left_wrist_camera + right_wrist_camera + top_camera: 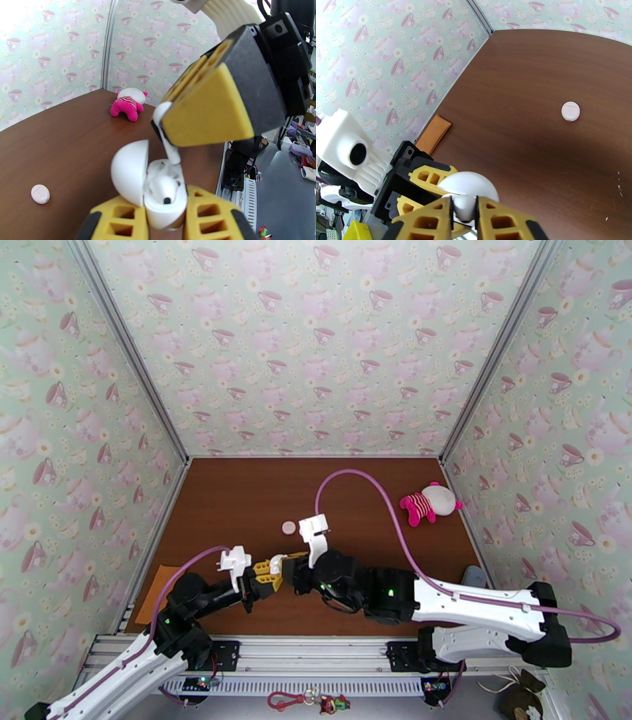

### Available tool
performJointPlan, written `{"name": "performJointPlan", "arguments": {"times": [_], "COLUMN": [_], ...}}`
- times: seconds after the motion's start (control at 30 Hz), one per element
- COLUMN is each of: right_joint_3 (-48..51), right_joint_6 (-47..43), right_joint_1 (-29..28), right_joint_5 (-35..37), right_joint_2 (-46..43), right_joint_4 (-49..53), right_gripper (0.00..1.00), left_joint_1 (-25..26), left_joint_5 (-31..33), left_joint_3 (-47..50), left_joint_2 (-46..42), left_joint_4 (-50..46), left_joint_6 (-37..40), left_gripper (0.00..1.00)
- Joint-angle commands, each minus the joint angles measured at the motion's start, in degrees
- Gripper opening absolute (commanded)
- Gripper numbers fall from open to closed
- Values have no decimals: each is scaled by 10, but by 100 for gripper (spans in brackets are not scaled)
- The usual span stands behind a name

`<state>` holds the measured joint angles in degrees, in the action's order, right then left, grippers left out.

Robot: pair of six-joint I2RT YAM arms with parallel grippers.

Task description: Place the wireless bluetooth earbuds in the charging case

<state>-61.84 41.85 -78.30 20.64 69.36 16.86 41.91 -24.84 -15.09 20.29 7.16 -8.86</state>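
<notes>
Earbud (160, 117) at the open case (160, 189)
My left gripper (166, 225) clamps the case; my right gripper (465, 215) pinches the earbud, stem at the case opening.

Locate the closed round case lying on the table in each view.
Top external: closed round case just left of and below picture centre.
Left wrist: lower left, near the edge.
Right wrist: right side, slightly above mid-height.
Shared landmark: open charging case, bottom centre in both wrist views; in the top external view it sits just below the round case, largely hidden.
</notes>
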Motion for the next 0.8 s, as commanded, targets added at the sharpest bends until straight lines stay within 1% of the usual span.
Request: {"name": "performJointPlan", "arguments": {"times": [0.0,0.77], "right_joint_3": [11,33], "right_joint_6": [7,17], "right_joint_1": [-3,-13], "right_joint_5": [9,-8], "right_joint_2": [4,5], "right_joint_4": [-19,-49], "right_gripper": [22,21], "left_joint_1": [-3,-4], "left_joint_5": [-8,14], "left_joint_3": [-2,-1], "left_joint_2": [-6,-18], "left_joint_4": [14,10], "left_joint_6": [-6,-4], "left_gripper": [0,0]}}
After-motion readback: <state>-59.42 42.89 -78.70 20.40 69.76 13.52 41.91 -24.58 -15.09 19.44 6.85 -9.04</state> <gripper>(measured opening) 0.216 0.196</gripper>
